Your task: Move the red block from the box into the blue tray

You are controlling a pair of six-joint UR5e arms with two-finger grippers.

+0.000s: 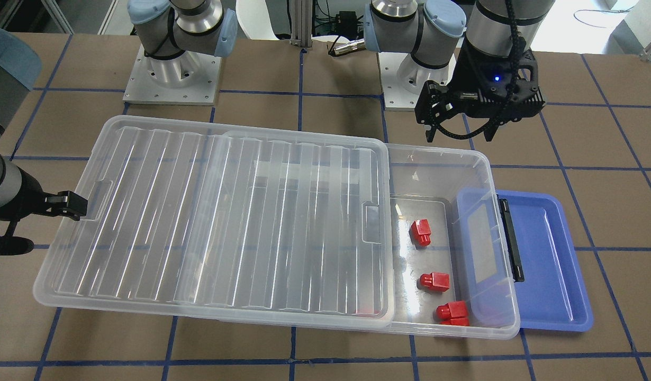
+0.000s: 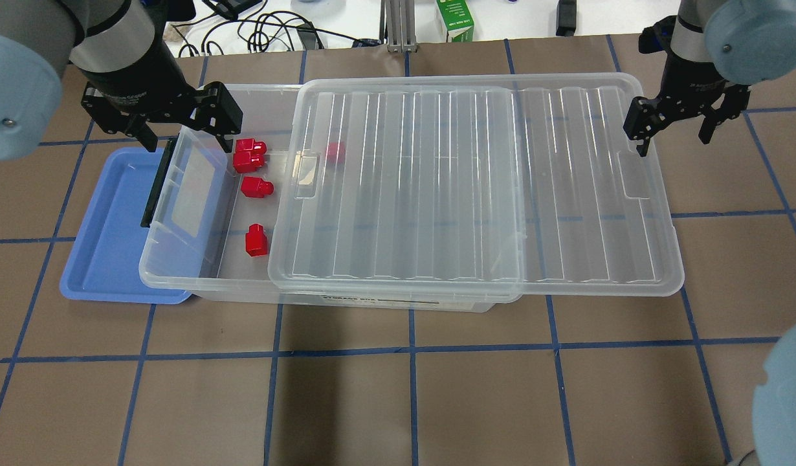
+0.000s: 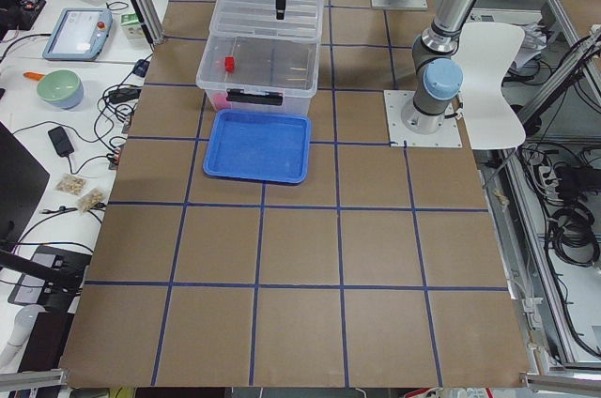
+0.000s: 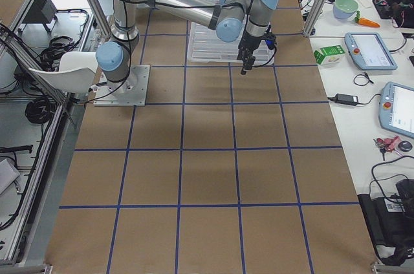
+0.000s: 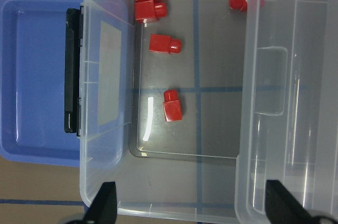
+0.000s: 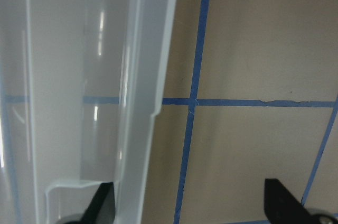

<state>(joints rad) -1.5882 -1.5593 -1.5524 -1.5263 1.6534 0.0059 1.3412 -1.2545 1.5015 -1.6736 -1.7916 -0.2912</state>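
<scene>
The box (image 2: 178,279) lies across the table, with its ribbed lid (image 2: 475,188) slid toward my right so that the left end is uncovered. Several red blocks (image 2: 256,241) lie in the uncovered end (image 1: 421,232) (image 5: 172,109). One more shows through the lid (image 2: 335,152). The blue tray (image 2: 107,239) (image 1: 553,264) sits partly under the box's latch end and is empty. My left gripper (image 2: 186,136) (image 1: 459,135) (image 5: 193,205) is open and empty above the box's far-left corner. My right gripper (image 2: 673,139) (image 6: 193,205) is open at the lid's right edge.
A green carton (image 2: 455,19) and cables lie beyond the table's far edge. Both arm bases (image 1: 172,74) stand behind the box. Blue tape lines cross the brown table.
</scene>
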